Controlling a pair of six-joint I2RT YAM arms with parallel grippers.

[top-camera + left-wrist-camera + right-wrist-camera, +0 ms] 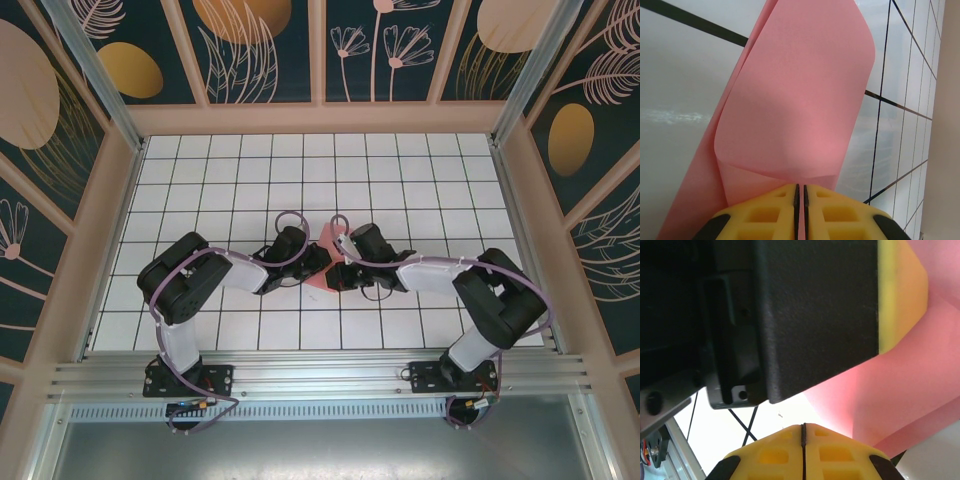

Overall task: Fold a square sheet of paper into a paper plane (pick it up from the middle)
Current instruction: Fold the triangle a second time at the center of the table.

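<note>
Landmark = left hand (pixel 800 194).

- Left hand: yellow pads pressed together, with a thin pink edge running in the seam between them. It is gripping the square sheet of paper (pixel 795 100).
- Sheet: starts at the left hand's fingertips and runs away from them. The top layer is curled or folded back over a second layer, with a rounded bend on the side far from the left hand. A longer pink flap runs along the left of the fold. I can't tell whether any part of the sheet touches the desk (pixel 400 170).
- From the top camera, the left hand sits roughly over the middle of the white gridded desk. Pink shows just beyond the left hand and a little on its near side.
- Right hand (pixel 804 432): pads are fully together, with a dark seam and no pink visible in it. I can't tell whether it has caught any paper.
- Right hand vs left hand: the right hand is just beside the left, the two meeting tip to tip from opposite sides. In the right wrist view, the left hand's black body and one yellow pad (pixel 900 295) sit close ahead of the right fingertips. The pink sheet lies behind and to the right of that pad.
- Contact between the right hand and the left hand can't be confirmed either way.
</note>
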